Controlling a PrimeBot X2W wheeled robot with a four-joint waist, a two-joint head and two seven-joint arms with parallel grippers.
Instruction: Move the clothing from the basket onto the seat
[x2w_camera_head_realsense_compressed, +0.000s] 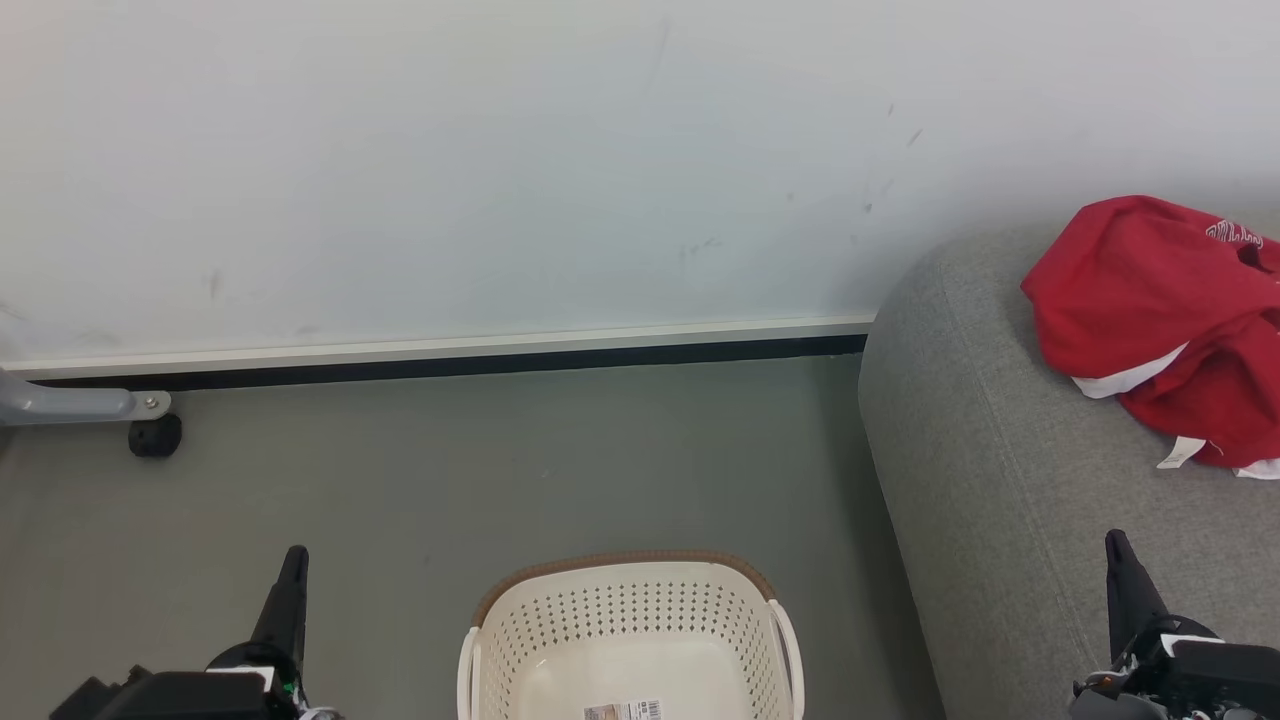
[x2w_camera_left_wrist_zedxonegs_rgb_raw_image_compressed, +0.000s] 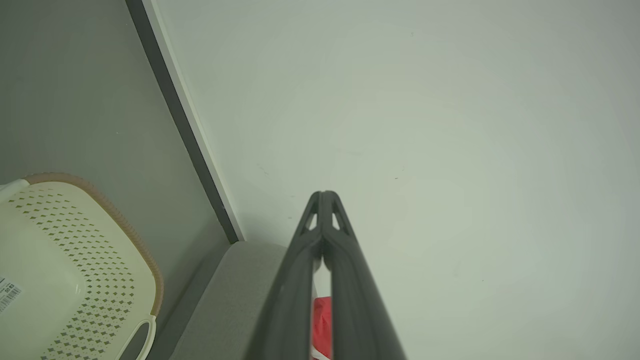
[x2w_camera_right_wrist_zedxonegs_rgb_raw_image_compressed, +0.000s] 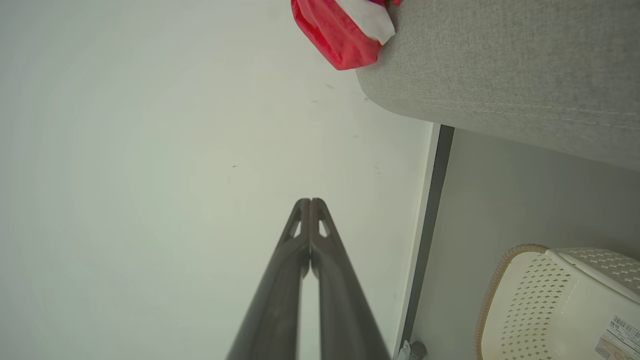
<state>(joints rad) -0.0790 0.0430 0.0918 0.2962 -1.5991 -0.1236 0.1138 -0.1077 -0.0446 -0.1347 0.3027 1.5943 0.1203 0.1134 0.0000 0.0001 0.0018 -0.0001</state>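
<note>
The red clothing (x2w_camera_head_realsense_compressed: 1160, 320) lies crumpled on the grey seat (x2w_camera_head_realsense_compressed: 980, 470) at the right, white trim and a tag showing. The cream perforated basket (x2w_camera_head_realsense_compressed: 630, 610) with a brown rim stands on the floor at bottom centre; its visible inside holds only a barcode label. My left gripper (x2w_camera_head_realsense_compressed: 295, 553) is shut at the lower left, over the floor left of the basket. My right gripper (x2w_camera_head_realsense_compressed: 1115, 540) is shut at the lower right, above the seat's cushion. In the wrist views both grippers (x2w_camera_left_wrist_zedxonegs_rgb_raw_image_compressed: 324, 194) (x2w_camera_right_wrist_zedxonegs_rgb_raw_image_compressed: 310, 201) point at the wall with tips together, and the clothing (x2w_camera_right_wrist_zedxonegs_rgb_raw_image_compressed: 340, 35) rests on the seat (x2w_camera_right_wrist_zedxonegs_rgb_raw_image_compressed: 500, 75).
A white wall with a pale and dark skirting strip (x2w_camera_head_realsense_compressed: 450, 355) runs behind the grey floor (x2w_camera_head_realsense_compressed: 500, 470). A grey metal leg with a black caster (x2w_camera_head_realsense_compressed: 155, 435) stands at the far left by the wall.
</note>
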